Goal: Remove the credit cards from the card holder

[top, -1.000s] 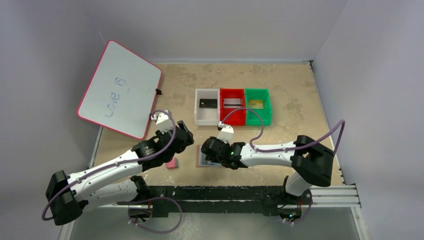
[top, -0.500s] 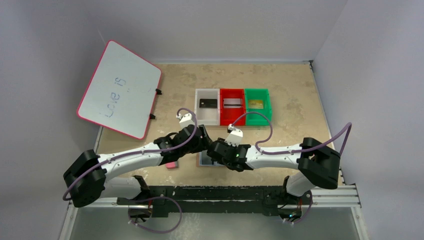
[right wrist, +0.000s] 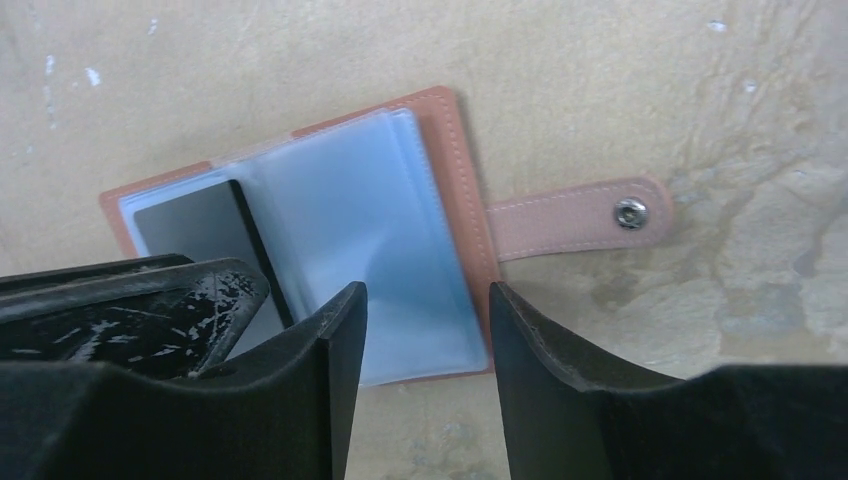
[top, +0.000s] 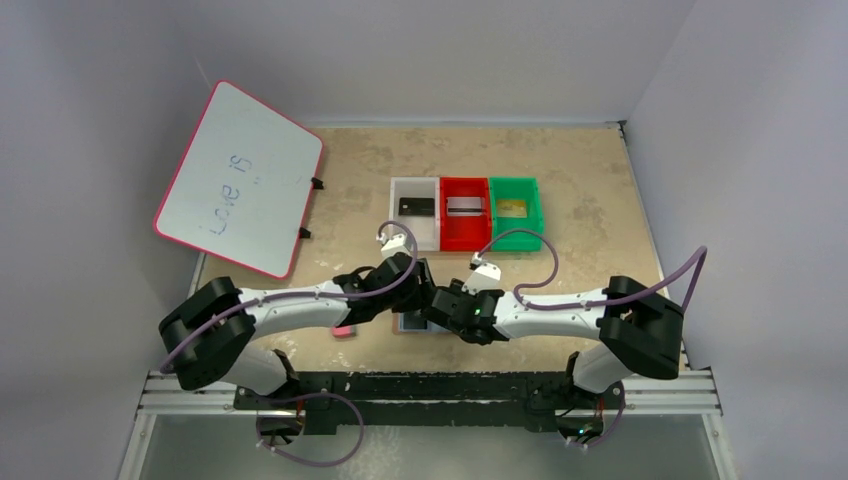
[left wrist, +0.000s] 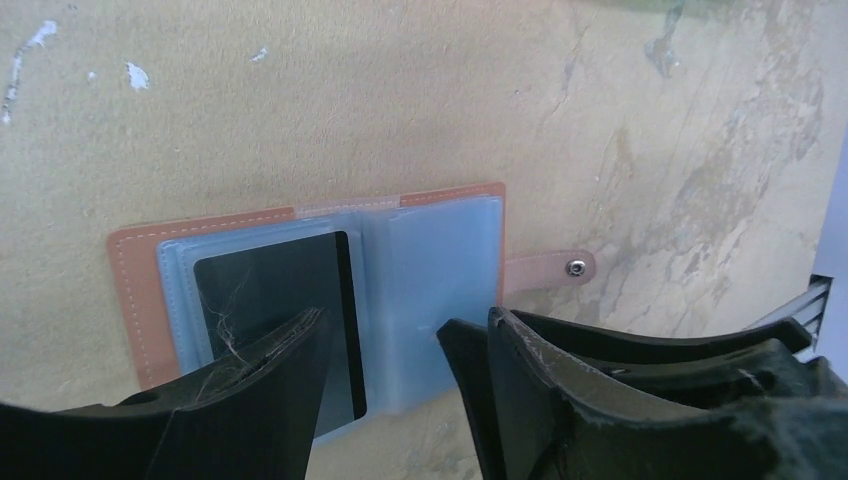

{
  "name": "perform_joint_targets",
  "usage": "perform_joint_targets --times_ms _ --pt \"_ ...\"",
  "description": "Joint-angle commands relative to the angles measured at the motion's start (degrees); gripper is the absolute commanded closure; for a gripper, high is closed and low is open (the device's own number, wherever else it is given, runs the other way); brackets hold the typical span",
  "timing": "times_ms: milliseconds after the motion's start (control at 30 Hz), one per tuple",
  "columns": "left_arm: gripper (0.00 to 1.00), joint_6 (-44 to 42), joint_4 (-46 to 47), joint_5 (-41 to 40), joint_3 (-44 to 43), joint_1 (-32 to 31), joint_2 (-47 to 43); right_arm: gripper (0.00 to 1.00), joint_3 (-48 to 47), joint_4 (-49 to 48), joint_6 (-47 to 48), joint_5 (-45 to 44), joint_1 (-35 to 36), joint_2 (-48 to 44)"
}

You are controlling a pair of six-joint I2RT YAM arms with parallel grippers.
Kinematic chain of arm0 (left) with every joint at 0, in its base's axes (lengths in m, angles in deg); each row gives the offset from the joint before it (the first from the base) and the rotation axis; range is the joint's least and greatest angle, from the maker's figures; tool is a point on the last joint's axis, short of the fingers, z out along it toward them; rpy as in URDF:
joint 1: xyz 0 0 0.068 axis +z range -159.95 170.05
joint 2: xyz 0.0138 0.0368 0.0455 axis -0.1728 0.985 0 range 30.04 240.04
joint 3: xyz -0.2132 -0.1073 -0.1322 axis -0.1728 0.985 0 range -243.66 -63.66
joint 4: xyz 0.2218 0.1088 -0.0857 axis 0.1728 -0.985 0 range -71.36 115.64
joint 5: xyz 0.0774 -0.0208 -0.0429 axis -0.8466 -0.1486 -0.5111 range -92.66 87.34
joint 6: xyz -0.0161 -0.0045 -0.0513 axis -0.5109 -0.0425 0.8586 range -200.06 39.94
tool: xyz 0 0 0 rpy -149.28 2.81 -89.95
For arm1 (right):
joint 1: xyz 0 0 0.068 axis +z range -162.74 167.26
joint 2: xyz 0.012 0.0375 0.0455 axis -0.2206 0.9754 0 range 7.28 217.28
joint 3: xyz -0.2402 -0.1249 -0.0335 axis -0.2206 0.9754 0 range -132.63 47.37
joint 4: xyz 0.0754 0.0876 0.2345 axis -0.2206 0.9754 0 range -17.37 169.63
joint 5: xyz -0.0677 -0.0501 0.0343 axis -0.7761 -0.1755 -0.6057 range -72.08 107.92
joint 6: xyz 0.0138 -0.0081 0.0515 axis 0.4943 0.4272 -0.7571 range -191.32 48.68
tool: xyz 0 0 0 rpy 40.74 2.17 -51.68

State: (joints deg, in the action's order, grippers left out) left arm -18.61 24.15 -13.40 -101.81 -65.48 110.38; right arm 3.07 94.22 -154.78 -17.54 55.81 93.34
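Two spread-jawed: left tool (left wrist: 385,335) | right tool (right wrist: 425,300) | card holder (left wrist: 432,270) near edge hidden | black card (left wrist: 270,285) partly covered

I see the card holder (left wrist: 440,250) lying open on the table (left wrist: 300,100), a black credit card (left wrist: 270,290) in its left sleeve, my left gripper (left wrist: 385,335) spread wide over its near edge.

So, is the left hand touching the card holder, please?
Cannot tell: in the left wrist view the left hand overlaps the open card holder, its fingers hiding any contact or gap.
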Motion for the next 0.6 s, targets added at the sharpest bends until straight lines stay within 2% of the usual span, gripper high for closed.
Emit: perform_joint_targets --times_ms 0,200,367,500,567 --pt "0.42 -0.65 3.13 0.99 -3.26 -1.08 2.82 0.5 -0.03 8.18 -6.85 -4.72 -0.18 -0.58" --pt "0.43 -1.19 1.17 -1.04 -5.33 -2.36 6.17 0.53 -1.27 10.49 -6.71 -5.56 -0.18 -0.34" --pt "0.48 -1.73 -4.12 -6.42 -7.84 -3.87 6.47 0.55 -1.85 9.83 -3.04 -6.6 -0.18 -5.46" --pt "0.49 -2.37 -5.26 -7.7 -8.76 -3.86 5.51 0.58 -0.41 1.7 5.69 -5.37 -0.18 -11.68" --pt "0.5 -2.26 -6.34 -8.97 -9.34 -3.87 4.89 0.58 1.82 -5.51 10.79 -3.39 -0.18 -14.75"
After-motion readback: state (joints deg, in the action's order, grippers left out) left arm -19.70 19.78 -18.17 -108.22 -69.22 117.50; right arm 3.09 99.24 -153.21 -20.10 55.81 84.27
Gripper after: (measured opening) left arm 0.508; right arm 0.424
